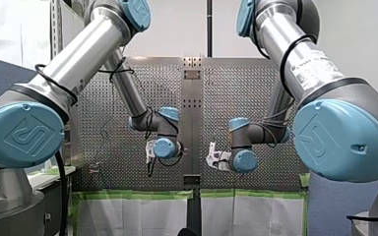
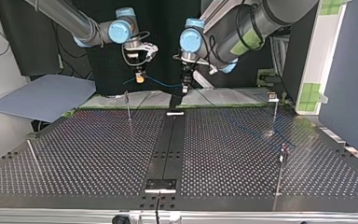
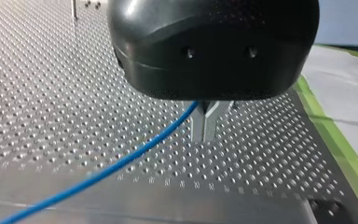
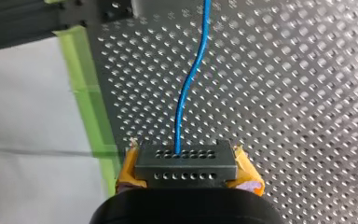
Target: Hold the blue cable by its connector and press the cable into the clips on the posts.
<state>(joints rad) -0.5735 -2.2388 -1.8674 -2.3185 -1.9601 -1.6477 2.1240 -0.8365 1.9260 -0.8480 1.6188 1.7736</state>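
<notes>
In my right gripper (image 4: 189, 173), connector (image 4: 185, 158), cable (image 4: 189, 84) ahead

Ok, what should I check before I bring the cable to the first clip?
1. Connector held between the right tool's yellow pads: ok.
2. Left tool shut on the blue cable: ok.
3. Cable span between the two tools free of snags: ok, it hangs clear in the top view.
4. Both tools above the perforated table, apart from the posts: ok.
5. Which way the clip at the top view's right faces: cannot tell.
6. Rest of the cable free of the posts: cannot tell.
</notes>
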